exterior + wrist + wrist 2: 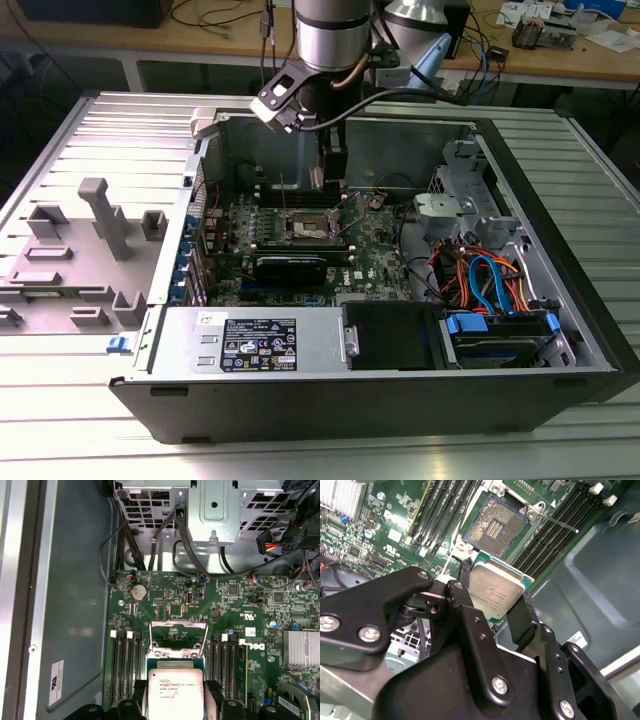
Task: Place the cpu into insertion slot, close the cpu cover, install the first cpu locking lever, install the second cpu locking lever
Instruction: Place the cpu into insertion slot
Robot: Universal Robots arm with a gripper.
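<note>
The cpu (pixel 492 587) is a square chip with a dull silver top, and my gripper (pixel 493 592) is shut on it, one black finger on each of two opposite edges. It hangs above the motherboard just beside the insertion slot (pixel 495 524), whose bare contact field lies uncovered. In the first wrist view the cpu (pixel 175 692) sits between the fingers (pixel 212 692), close to the cpu cover (pixel 178 636), a silver frame that stands swung up. A thin locking lever (pixel 559 524) sticks out by the socket. In the exterior view my gripper (pixel 330 170) hovers over the socket (pixel 305 228).
Memory slots (pixel 122 665) flank the socket on both sides. A long black card (pixel 290 268), the power supply (pixel 255 345) and a drive cage with coloured cables (pixel 490 285) fill the case. A grey fixture (pixel 95 225) stands outside it at the exterior view's left.
</note>
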